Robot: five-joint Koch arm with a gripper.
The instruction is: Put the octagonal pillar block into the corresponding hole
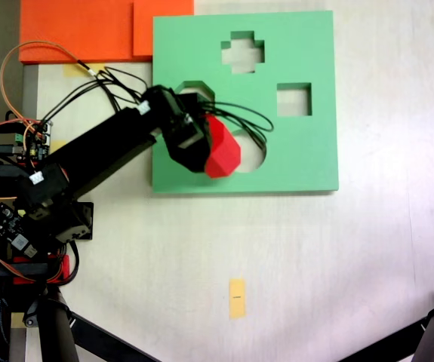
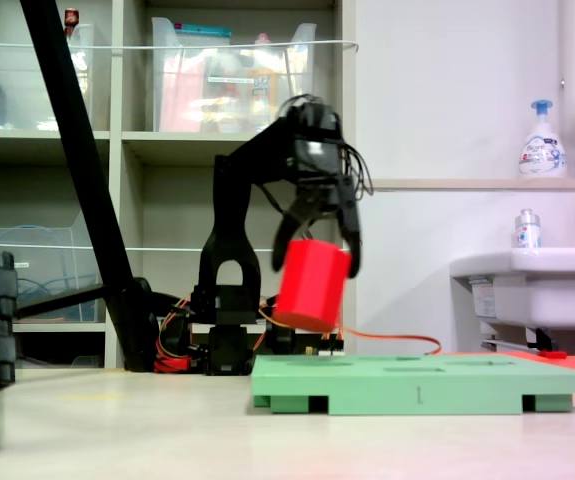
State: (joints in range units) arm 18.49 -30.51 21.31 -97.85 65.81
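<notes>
The table (image 1: 315, 256) is carrying a square green board (image 1: 307, 162), which is lying flat with several cutouts. The black arm (image 1: 96, 154) is reaching over the board's left part in the top-down fixed view, partly covering the eight-sided hole (image 1: 194, 87). Its gripper (image 2: 317, 262) is pinching the red block (image 2: 310, 285) between both jaws, holding it slightly tilted in the air above the board (image 2: 417, 385), clear of its surface, in the side-on fixed view.
</notes>
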